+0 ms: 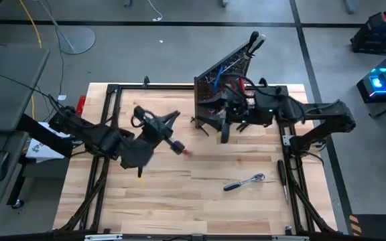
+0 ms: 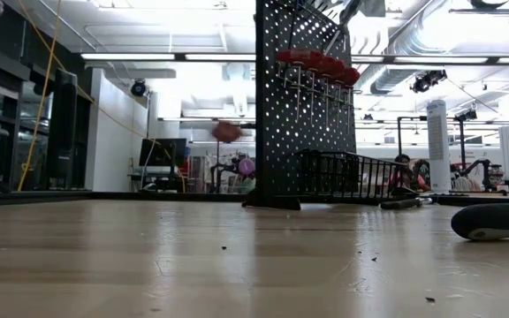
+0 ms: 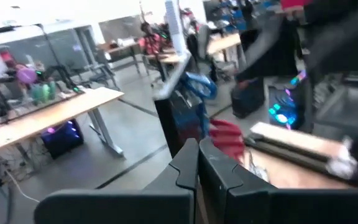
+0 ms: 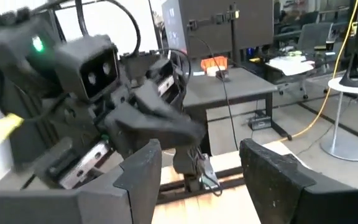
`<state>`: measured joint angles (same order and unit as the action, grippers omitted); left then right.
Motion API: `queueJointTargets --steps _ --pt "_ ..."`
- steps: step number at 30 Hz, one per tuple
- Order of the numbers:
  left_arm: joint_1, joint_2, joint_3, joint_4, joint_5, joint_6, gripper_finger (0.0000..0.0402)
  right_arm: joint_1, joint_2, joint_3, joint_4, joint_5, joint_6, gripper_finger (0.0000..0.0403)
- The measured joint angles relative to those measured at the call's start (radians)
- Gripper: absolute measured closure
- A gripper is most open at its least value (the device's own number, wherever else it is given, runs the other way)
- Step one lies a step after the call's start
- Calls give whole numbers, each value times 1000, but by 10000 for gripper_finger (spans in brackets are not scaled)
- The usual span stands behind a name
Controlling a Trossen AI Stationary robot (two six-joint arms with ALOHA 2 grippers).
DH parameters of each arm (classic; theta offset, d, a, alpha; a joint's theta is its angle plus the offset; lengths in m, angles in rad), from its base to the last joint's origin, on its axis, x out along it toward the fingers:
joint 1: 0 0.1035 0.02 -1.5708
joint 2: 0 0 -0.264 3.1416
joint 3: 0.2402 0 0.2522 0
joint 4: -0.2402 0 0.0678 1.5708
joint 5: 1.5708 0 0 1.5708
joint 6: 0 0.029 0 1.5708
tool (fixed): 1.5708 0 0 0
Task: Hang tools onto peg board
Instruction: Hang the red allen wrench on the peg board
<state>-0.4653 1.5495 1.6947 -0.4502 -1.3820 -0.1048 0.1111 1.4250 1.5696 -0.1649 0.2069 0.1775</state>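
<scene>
Tools are split: red-handled screwdrivers (image 2: 318, 64) already hang in a row on the peg board (image 2: 303, 106) standing at the desk's (image 1: 179, 194) far edge, while a chrome ratchet (image 1: 244, 181) lies flat on the wood near the right side. Left tool (image 1: 168, 136) is closed over mid-desk beside a red-tipped screwdriver (image 1: 179, 148); whether it holds that is unclear. Right tool (image 4: 201, 165) is part open and empty, high by the board's upper part.

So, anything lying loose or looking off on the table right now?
Two tools are not hung yet: a chrome ratchet lies loose on the table near the front, and a dark-handled screwdriver lies by the right frame rail. The peg board stands upright with red-handled tools on it. Nothing looks spilled or damaged.
</scene>
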Motion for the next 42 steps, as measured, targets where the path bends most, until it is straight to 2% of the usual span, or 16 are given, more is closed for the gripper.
queueJointTargets --steps 5,8,11,16,18,22,28,33,38,42 --pt "-7 -1 -21 -326 149 -365 402 3 -65 0 -147 2 0 196" --pt "-2 0 -86 -430 240 -548 401 3 -105 0 -232 18 6 196" --pt "-1 0 -174 -448 373 -655 401 3 -140 0 -305 58 5 197" --pt "0 1 -349 -373 740 -769 400 3 -166 0 -422 79 33 197" --pt "0 1 -409 -308 851 -789 398 3 -172 0 -480 78 50 197" --pt "-10 2 -490 -182 990 -637 375 3 -174 0 -584 67 91 197" --pt "10 56 -499 -88 1218 -85 296 9 -173 0 -713 -11 186 197" --pt "23 137 -498 -19 1361 204 224 51 -173 0 -775 -17 282 197" --pt "11 245 -498 6 1471 337 191 112 -173 0 -788 25 383 197" --pt "-18 310 -499 29 1481 373 188 165 -173 0 -789 79 437 197"
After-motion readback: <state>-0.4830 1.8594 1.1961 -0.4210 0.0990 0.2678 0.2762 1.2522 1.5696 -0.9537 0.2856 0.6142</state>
